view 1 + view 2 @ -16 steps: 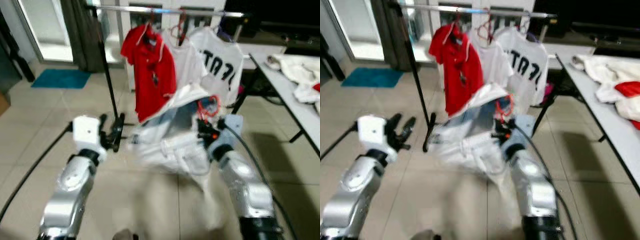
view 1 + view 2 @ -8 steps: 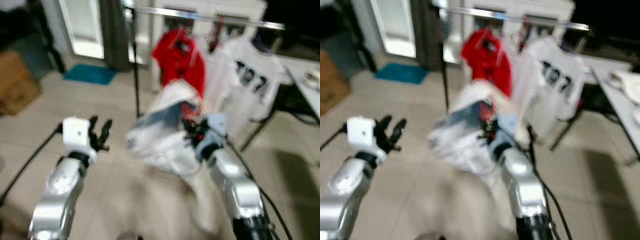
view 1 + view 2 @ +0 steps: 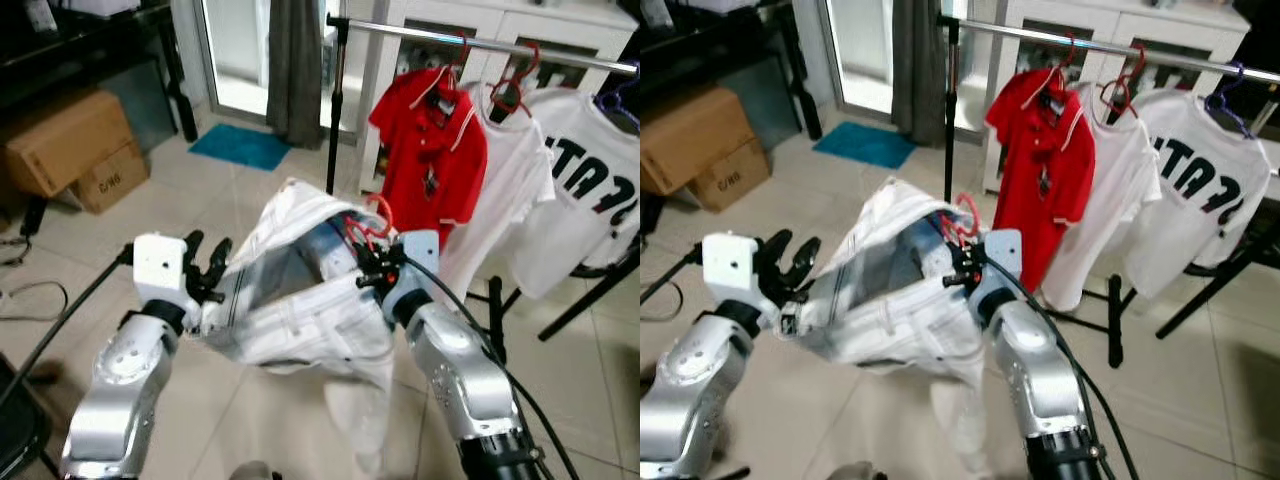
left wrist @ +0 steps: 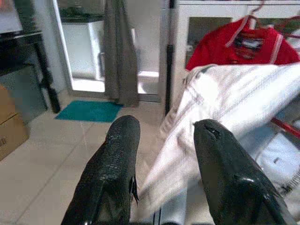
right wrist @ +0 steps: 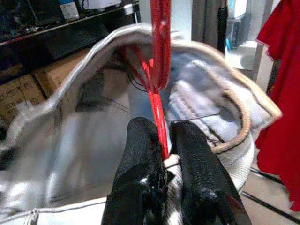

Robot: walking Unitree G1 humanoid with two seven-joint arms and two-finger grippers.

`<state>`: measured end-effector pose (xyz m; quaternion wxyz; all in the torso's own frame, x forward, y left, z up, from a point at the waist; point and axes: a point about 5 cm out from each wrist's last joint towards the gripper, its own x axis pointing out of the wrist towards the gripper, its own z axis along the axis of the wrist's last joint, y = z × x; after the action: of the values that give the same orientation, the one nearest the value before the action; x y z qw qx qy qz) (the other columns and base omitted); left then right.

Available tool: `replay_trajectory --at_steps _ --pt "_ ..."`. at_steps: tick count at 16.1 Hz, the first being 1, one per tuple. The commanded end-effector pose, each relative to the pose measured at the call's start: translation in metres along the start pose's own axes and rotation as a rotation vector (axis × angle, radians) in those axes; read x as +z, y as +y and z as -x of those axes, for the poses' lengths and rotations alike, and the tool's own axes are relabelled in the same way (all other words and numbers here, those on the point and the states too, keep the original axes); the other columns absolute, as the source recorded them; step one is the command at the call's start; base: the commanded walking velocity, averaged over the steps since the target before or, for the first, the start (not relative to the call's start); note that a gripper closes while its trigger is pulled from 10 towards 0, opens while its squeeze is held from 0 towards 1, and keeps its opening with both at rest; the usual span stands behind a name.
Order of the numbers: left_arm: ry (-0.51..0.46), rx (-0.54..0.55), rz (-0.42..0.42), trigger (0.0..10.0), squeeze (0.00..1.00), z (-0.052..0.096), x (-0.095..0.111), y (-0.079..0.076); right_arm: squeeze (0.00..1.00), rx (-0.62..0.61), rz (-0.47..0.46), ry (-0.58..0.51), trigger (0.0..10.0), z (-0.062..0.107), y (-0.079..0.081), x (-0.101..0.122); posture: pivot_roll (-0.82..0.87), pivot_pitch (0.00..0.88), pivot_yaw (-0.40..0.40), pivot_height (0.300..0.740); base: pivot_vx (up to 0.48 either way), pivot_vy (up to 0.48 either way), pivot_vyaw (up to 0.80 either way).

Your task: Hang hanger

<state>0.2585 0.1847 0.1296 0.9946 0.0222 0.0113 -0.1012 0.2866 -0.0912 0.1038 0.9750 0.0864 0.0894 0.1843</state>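
Right gripper (image 5: 161,140) has its fingers clamped on the red hanger (image 3: 368,222), carrying the white trousers (image 3: 290,300) short of the rail (image 3: 480,40). Left gripper (image 4: 161,136) fingers are spread, beside the cloth.

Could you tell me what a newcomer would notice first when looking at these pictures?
Probably the white garment bunched between the two arms, carried on a red hanger that the right gripper pinches by its neck. The left gripper, fingers open, sits against the garment's left edge. Behind, a red polo shirt hangs on the clothes rail beside white shirts.
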Motion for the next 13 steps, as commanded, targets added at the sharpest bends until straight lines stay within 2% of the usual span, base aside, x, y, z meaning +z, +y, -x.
replay_trajectory --at_steps 1,6,10,13 --pt "0.002 -0.031 -0.004 10.0 0.00 -0.0028 0.0003 -0.0066 0.00 -0.032 0.012 -0.064 10.0 0.0025 -0.0092 0.0138 0.05 0.000 -0.013 0.705 0.300 0.000 0.00" --pt "0.004 -0.047 -0.002 10.0 0.00 -0.0063 0.0000 -0.0104 0.00 -0.042 0.038 -0.058 10.0 0.0049 -0.0126 0.0132 0.03 0.000 -0.015 0.705 0.316 0.000 0.00" --pt "0.009 -0.049 0.002 10.0 0.00 -0.0027 -0.0018 -0.0124 0.00 -0.032 0.039 -0.048 10.0 0.0068 -0.0117 0.0121 0.04 0.000 -0.023 0.705 0.315 0.000 -0.76" --pt "0.012 -0.046 0.009 10.0 0.00 -0.0021 -0.0030 -0.0129 0.00 -0.029 0.045 -0.046 10.0 0.0067 -0.0117 0.0120 0.03 0.000 -0.027 0.705 0.315 0.000 -0.14"
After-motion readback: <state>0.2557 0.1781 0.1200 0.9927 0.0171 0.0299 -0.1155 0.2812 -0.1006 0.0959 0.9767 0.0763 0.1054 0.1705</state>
